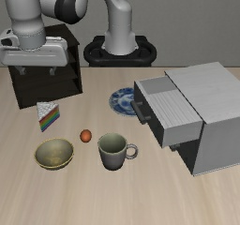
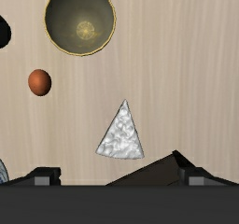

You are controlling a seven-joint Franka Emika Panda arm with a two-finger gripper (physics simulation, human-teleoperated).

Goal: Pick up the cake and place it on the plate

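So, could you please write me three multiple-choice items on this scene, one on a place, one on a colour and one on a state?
1. Where does the cake lie?
A. on the plate
B. on the table, next to the dark box
C. inside the mug

2. What colour is the plate?
A. plain red
B. blue and white
C. plain black

3. How does the mug stand?
A. upright
B. on its side
C. upside down

Answers:
1 B: the slice rests on the wood by the box, apart from the plate.
2 B: the plate bears a blue pattern on white.
3 A: the mug's opening faces up, with the handle toward the exterior view's right.
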